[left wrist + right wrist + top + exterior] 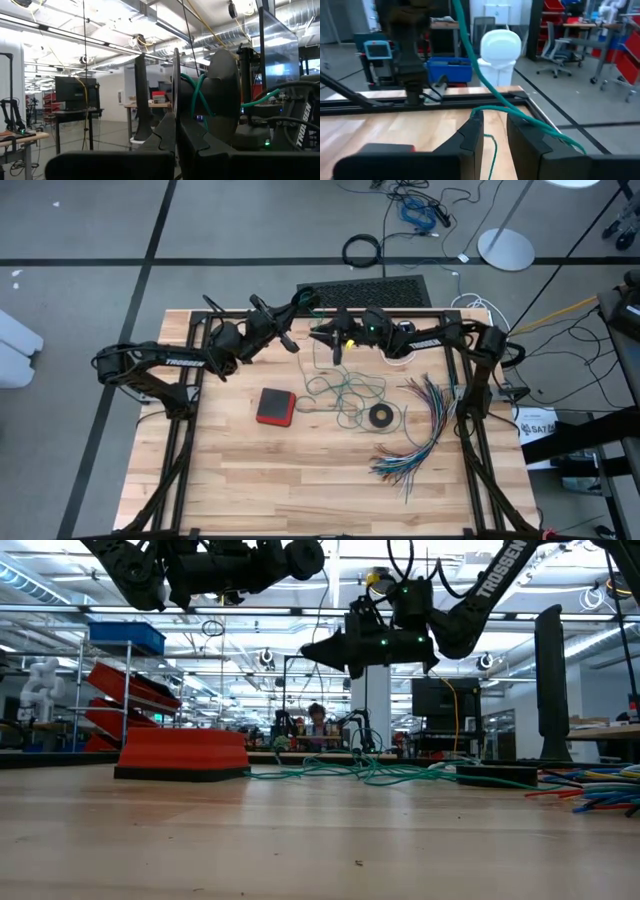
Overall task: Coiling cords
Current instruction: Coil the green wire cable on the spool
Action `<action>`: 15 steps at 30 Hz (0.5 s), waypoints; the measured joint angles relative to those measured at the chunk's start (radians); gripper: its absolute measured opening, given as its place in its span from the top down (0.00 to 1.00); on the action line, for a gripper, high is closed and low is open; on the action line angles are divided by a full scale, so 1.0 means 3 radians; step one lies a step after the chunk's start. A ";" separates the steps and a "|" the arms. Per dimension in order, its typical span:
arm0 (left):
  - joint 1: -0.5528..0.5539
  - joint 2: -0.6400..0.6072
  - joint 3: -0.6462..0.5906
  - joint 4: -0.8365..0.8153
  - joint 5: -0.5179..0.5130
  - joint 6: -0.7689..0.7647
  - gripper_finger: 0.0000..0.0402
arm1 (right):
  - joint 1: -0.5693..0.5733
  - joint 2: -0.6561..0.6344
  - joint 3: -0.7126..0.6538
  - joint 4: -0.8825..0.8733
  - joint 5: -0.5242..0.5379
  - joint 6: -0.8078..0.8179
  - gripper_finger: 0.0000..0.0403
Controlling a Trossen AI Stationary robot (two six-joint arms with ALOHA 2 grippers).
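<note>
We find the left gripper [290, 343] clenched at upper centre of the high view, teal-green cord [197, 95] looped around the black spool it holds. Right gripper [334, 337] just right, cord through its parted jaws; the slack [345, 390] trails below toward frame centre.

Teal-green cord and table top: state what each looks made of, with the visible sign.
Teal-green cord: probably a plastic or rubber jacket, smooth; it lies in loose, limp loops and wraps around the black spool in the left gripper.
Table top: wood, apparently butcher-block, matte pale finish; narrow jointed strips with grain are visible.
</note>
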 joint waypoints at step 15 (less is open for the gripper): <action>-0.0063 0.0000 0.0000 -0.0065 -0.0001 -0.0049 1.00 | 0.0064 0.0000 0.0000 0.0143 -0.0001 0.0138 0.82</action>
